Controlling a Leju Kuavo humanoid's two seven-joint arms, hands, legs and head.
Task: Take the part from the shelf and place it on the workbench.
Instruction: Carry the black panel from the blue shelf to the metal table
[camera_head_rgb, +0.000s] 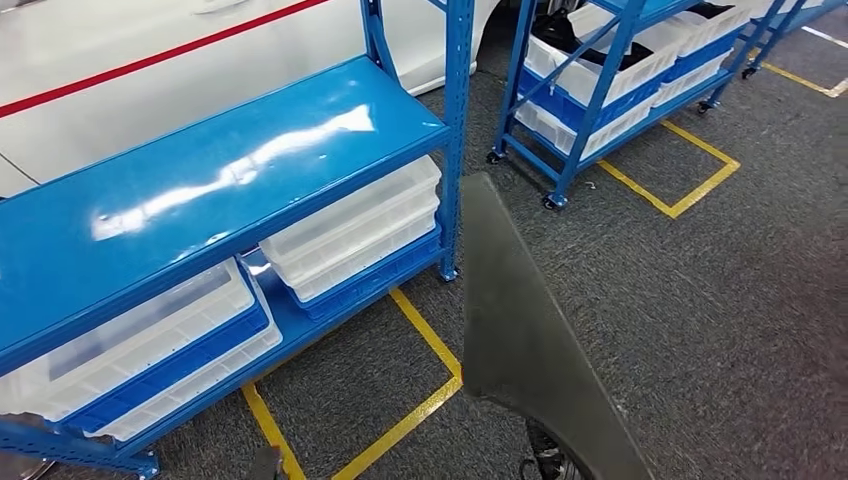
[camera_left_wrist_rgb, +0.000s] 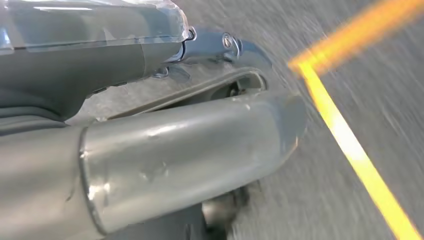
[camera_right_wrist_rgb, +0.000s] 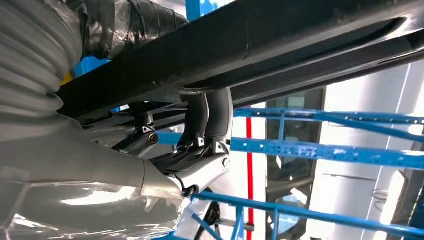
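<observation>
The part (camera_head_rgb: 520, 330) is a long dark grey panel with a curved edge, and it stands tilted over the carpet in front of the blue shelf (camera_head_rgb: 200, 170). My right hand (camera_head_rgb: 545, 465) holds it from below at its lower end. In the right wrist view the dark fingers (camera_right_wrist_rgb: 210, 115) curl up around the edge of the part (camera_right_wrist_rgb: 250, 45). My left hand (camera_left_wrist_rgb: 210, 85) hangs over the floor with nothing in it, its thumb and fingers apart. The shelf's top board is bare and shiny.
White bins (camera_head_rgb: 350, 225) on blue trays sit on the shelf's lower level. A second blue rack (camera_head_rgb: 600, 70) with white bins stands at the back right. Yellow tape lines (camera_head_rgb: 420, 340) mark the grey carpet. A white car body (camera_head_rgb: 150, 40) lies behind the shelf.
</observation>
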